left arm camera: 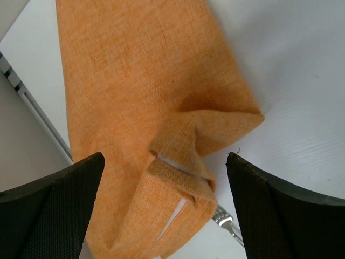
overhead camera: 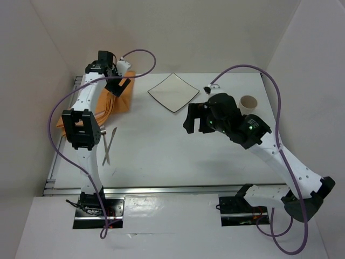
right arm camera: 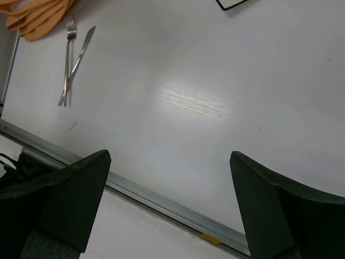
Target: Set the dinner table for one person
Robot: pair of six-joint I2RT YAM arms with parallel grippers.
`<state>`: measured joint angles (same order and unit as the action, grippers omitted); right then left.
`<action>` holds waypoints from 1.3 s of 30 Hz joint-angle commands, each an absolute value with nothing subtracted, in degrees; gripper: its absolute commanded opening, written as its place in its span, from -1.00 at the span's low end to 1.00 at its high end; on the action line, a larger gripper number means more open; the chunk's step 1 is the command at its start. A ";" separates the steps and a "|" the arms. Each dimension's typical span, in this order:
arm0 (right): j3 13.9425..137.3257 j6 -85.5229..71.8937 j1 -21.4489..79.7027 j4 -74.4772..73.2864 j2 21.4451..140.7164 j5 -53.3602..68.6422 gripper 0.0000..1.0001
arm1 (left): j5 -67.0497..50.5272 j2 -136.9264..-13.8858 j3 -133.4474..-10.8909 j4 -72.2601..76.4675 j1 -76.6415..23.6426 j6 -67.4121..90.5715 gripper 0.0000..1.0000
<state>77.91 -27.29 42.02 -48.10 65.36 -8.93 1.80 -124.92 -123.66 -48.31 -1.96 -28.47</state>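
Spanning the overhead frame's middle, the tabletop (overhead camera: 161, 156) is sitting rigid and fixed, and the left jaws are hanging spread over an orange cloth (overhead camera: 124, 102) at upper left. In the left wrist view the cloth is lying soft and creased; its raised fold looks the best place to pinch. In the right wrist view the right jaws are gaping above the tabletop.
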 commanded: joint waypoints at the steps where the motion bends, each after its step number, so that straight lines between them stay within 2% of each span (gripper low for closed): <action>1: 78.48 -23.91 42.36 -40.69 67.67 -6.68 1.00 | 3.34 -124.45 -124.11 -50.10 -1.32 -29.79 0.99; 4: 80.77 -22.42 42.36 -41.22 70.83 -6.06 1.00 | 5.80 -126.38 -123.83 -51.14 -0.70 -30.50 0.99; 7: 81.99 -21.27 42.36 -41.22 72.16 -6.06 1.00 | 1.94 -129.81 -127.79 -58.26 0.44 -29.09 0.99; 10: 82.00 -20.74 42.36 -40.70 72.16 -6.06 1.00 | 1.32 -130.43 -125.00 -57.14 0.44 -29.09 0.95; 13: 82.00 -20.21 42.36 -40.69 72.16 -6.06 1.00 | -0.70 -129.38 -122.35 -52.93 0.44 -27.78 0.72; 15: 82.00 -20.21 42.36 -41.30 71.63 -6.06 1.00 | -2.45 -129.37 -122.34 -51.60 0.44 -26.11 0.43; 16: 81.31 -20.74 42.36 -41.31 71.02 -6.06 1.00 | -2.46 -129.37 -121.82 -50.29 0.44 -24.28 0.18; 19: 79.99 -22.23 42.36 -41.84 68.91 -6.59 1.00 | -5.00 -127.80 -121.29 -48.61 0.44 -22.24 -0.32; 20: 78.94 -22.24 42.36 -41.84 67.43 -6.59 1.00 | -5.01 -125.97 -119.46 -47.73 0.44 -21.19 -0.99; 25: 75.86 -25.13 42.36 -42.36 63.29 -7.21 1.00 | -2.47 -118.14 -116.46 -42.36 -0.34 -20.57 -1.00; 34: 73.57 -27.94 42.36 -42.98 60.82 -7.82 1.00 | 3.78 -104.08 -129.63 -53.16 -12.38 -26.19 -1.00; 37: 72.52 -29.09 42.36 -41.92 60.29 -8.43 1.00 | -1.21 -98.54 -134.55 -58.43 -16.16 -26.81 -1.00; 39: 72.51 -31.46 42.36 -42.53 59.68 -10.89 1.00 | -9.29 -95.47 -136.84 -60.90 -18.88 -26.81 -1.00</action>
